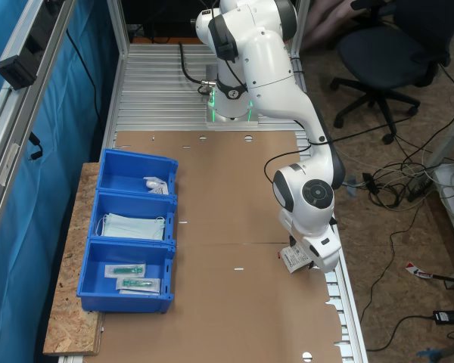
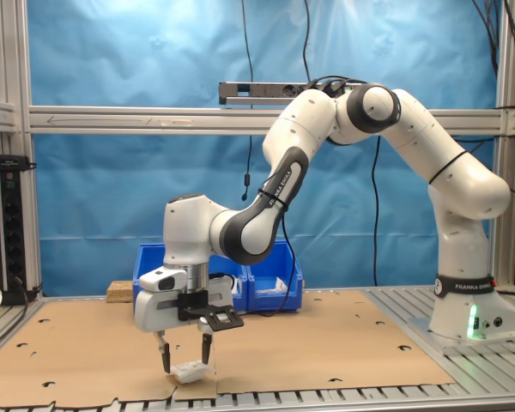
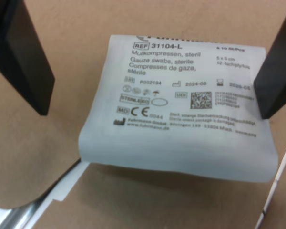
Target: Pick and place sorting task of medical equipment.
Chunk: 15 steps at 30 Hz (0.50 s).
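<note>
In the second exterior view the tool [image 2: 185,354] hangs spread wide, gripping nothing — its fingers [image 2: 165,357] straddle the white packet [image 2: 190,372] lying flat on the table [image 2: 326,343], with the blue bins [image 2: 266,275] at about 1 o'clock

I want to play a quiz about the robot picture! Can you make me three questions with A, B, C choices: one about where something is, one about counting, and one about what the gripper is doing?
1. Where is the white packet?
A. In a bin
B. On the cardboard under the gripper
C. On the floor

2. How many blue bins stand in the row?
A. Two
B. Three
C. Five

3. How is the gripper?
A. Open
B. Shut on the packet
C. Holding a mask

Answers: 1 B, the packet lies on the cardboard between the fingers. 2 B, three bins stand side by side. 3 A, both fingers stand apart from the packet.
</note>
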### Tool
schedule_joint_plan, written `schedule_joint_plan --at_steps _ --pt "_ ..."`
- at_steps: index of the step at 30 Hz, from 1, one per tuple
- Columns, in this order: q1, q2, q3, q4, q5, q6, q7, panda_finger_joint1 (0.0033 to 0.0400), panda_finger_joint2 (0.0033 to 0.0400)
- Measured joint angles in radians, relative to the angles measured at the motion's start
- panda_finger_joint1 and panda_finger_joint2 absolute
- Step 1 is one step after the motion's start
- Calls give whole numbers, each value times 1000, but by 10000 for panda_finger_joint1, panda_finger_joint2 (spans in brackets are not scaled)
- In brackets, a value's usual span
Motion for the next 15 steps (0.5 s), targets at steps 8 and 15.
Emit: schedule_joint_plan --at_steps 8,15 --pt "0 10 -8 0 0 0 0 400 400" --pt "0 23 -10 0 0 0 0 400 400"
